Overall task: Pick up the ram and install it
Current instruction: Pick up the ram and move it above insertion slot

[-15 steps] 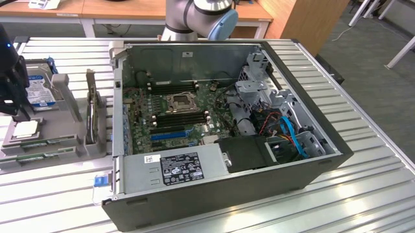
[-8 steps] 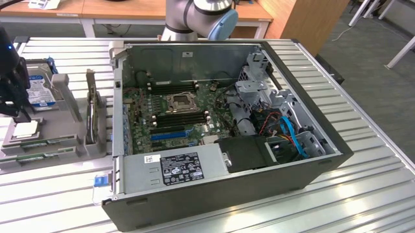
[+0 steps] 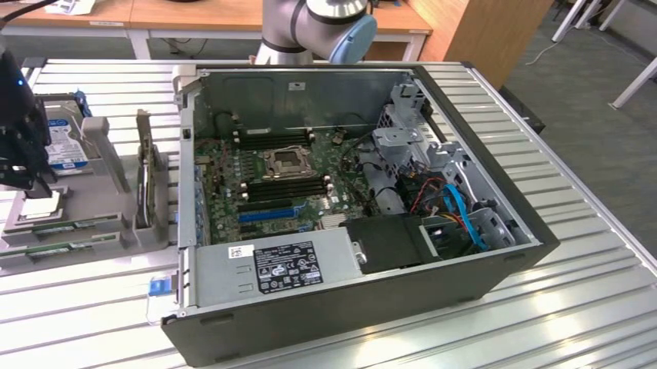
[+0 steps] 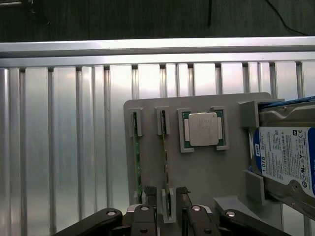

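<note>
— Two sticks stand on edge in the grey tray [image 4: 206, 172], as I see it through the wrist camera. The ram [image 4: 166, 162] I'm over is the one nearer the processor [image 4: 203, 129]. The other stick [image 4: 137, 162] sits one slot further off.
— Where is it relative to the jaws?
— Right between them. The jaws are released, one finger to each flat face of the ram, with a gap showing on both sides, so I'd say nothing is gripped. They straddle one end of it, by its slot block, not the middle.
— And its long axis?
— It runs straight along the gap between the fingers and away across the tray, parallel to the other stick. I judge the line-up good: the closing direction is square to the board.
— The case?
— In the exterior view the computer case [image 3: 411, 292] lies open on the worktop [image 3: 575, 307] toward that view's right, near the tray at its left.
</note>
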Robot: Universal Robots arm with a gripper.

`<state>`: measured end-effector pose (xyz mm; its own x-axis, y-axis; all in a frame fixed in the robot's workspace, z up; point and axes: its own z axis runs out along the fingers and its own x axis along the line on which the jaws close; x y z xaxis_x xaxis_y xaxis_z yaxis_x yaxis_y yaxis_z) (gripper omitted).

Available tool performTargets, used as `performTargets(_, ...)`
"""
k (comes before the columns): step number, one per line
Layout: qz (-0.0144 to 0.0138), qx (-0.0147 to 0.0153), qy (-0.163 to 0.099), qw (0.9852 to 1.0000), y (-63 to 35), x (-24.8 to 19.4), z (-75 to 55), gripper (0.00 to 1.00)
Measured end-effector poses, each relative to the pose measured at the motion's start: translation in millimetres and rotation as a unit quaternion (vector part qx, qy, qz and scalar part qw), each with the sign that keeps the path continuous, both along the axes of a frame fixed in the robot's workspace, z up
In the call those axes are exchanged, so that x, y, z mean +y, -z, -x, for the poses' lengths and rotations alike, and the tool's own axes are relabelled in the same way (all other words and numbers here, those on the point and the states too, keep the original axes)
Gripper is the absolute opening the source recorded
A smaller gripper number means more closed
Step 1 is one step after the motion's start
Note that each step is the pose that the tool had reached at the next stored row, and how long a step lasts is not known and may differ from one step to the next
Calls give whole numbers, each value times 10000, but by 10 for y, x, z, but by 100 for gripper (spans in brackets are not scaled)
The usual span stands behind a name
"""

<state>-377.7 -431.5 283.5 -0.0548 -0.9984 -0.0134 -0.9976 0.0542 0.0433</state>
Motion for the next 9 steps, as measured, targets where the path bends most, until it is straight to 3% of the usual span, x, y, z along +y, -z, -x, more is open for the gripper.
performTargets(9, 0, 0, 0, 10000, 83, 0, 0, 30)
